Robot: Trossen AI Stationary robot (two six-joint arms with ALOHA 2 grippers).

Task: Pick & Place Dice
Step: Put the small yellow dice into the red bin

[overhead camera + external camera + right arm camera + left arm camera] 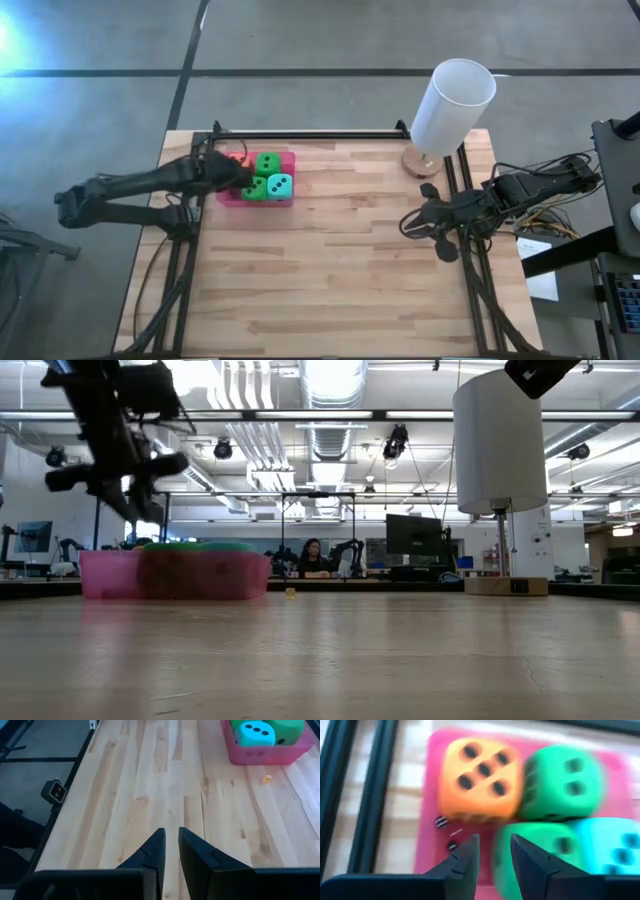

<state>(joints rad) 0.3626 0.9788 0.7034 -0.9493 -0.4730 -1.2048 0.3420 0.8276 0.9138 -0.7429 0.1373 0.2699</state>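
A pink tray (228, 197) near the table's far left holds the dice: an orange one (480, 777), two green ones (557, 782) (540, 855) and a teal one (610, 845), packed side by side on its floor. My left gripper (495, 855) hangs over the tray's left part (225, 175), above the rim (130, 485). Its fingers stand a little apart with nothing between them. My right gripper (171, 845) waits slightly open above bare wood at the table's right (420, 218).
A tall white cylinder (452, 105) stands on a round wooden base at the far right. A tiny yellow piece (268, 779) lies on the wood by the tray. Small dark beads (441, 822) lie in the tray. Black frame rails (190, 260) run along both sides.
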